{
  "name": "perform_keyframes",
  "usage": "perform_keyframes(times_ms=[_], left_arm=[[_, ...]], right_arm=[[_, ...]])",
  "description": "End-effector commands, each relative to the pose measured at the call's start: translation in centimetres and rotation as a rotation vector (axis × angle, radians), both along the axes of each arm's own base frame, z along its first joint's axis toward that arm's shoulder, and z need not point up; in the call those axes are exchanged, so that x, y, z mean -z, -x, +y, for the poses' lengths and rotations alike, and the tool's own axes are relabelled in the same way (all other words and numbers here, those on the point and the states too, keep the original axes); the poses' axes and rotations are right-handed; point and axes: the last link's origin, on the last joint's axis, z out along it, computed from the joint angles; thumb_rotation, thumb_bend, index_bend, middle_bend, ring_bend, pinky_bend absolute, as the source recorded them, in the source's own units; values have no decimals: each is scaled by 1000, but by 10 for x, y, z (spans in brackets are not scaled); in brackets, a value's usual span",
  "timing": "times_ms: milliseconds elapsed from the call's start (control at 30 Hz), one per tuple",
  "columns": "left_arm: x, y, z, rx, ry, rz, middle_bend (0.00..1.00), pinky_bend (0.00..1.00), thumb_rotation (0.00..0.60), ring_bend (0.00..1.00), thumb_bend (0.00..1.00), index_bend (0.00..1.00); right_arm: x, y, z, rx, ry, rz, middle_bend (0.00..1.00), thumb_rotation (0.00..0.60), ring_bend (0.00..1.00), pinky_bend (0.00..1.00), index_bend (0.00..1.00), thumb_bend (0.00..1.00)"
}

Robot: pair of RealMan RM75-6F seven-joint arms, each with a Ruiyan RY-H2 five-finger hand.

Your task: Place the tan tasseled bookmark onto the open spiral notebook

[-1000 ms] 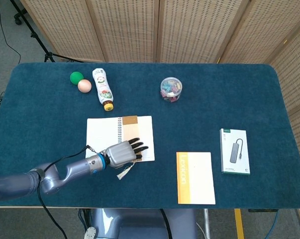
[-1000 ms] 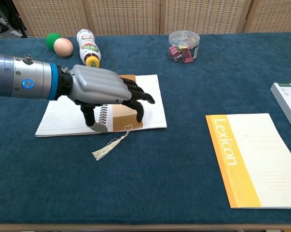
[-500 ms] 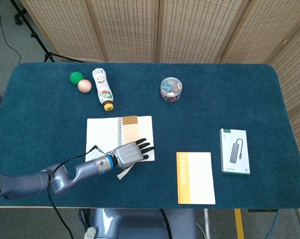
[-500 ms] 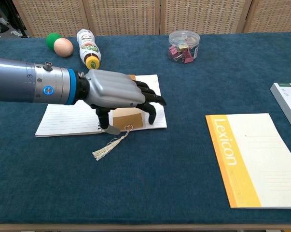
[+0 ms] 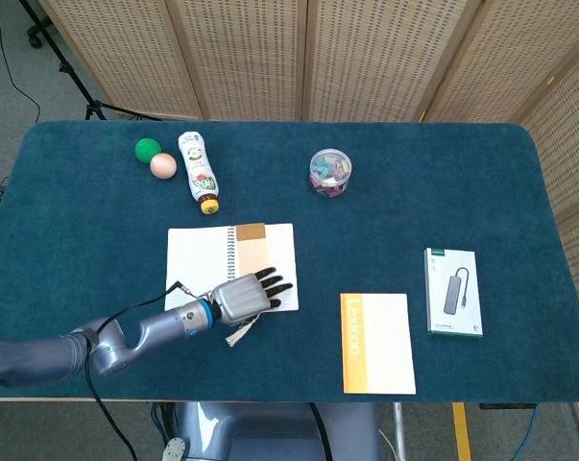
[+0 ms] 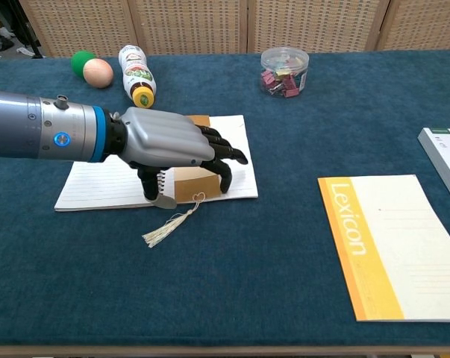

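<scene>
The left hand point(image 6: 176, 149) hovers palm down in the middle left of the chest view, fingers spread and bent over the bookmark point(image 6: 195, 181); whether the fingertips touch the card I cannot tell. The right hand is not in view. The tan bookmark lies flat on the right page of the open notebook point(image 6: 105, 183), by the spiral, while its tassel point(image 6: 167, 227) trails off the lower edge onto the table point(image 6: 269, 283). The placing looks essentially done; what seems left is drawing the hand away. In the upper middle of the frame a clear tub point(image 6: 283, 70) holds small pink and coloured clips.
</scene>
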Motion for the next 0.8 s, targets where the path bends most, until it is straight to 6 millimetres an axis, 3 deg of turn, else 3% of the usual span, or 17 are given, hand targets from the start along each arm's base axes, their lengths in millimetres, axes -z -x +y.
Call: perform_keyframes(times_ms=[33, 667, 800], left_arm=[[-1, 1, 0, -1, -1, -1, 0, 28, 600, 0, 302, 274], [-8, 3, 1, 5, -14, -13, 0, 28, 600, 0, 301, 274], [-19, -4, 4, -15, -35, -89, 0, 28, 600, 0, 284, 243]], right_arm=[[0, 0, 0, 1, -1, 1, 0, 600, 0, 0, 0, 0], [1, -1, 0, -1, -2, 4, 0, 600, 0, 0, 0, 0], [2, -1, 0, -3, -4, 4, 0, 600, 0, 0, 0, 0]])
